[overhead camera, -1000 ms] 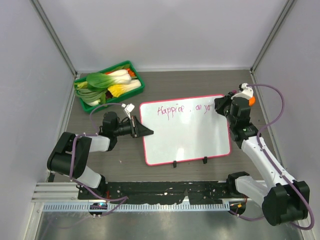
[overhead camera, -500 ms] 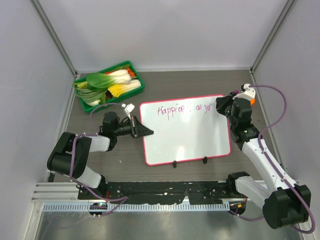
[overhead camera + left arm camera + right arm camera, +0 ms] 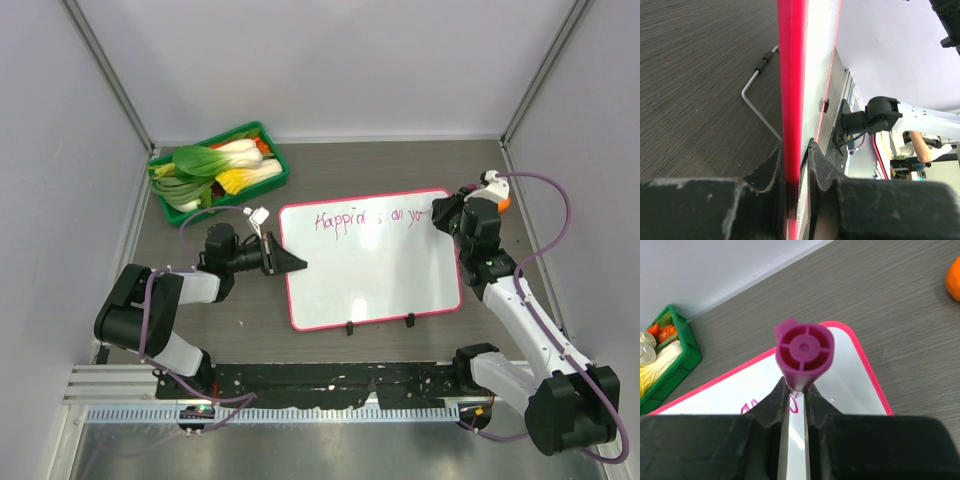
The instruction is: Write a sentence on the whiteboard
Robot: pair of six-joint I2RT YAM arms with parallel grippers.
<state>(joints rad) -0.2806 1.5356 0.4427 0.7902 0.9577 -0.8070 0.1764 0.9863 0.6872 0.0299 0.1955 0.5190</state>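
Comparing with the earlier frame, the sentence (image 3: 372, 217) gains a stroke after "Happine". Right fingers (image 3: 771, 407) stay clamped on the purple marker (image 3: 804, 351) at the upper right of the whiteboard (image 3: 370, 280). Left fingers (image 3: 765, 175) pinch its left frame edge at desk (image 3: 240, 310) centre.

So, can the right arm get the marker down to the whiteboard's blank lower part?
Probably yes: the right fingers hold the marker at the top right of the whiteboard, nothing lies below the sentence, and the left fingers clamp only the left edge.
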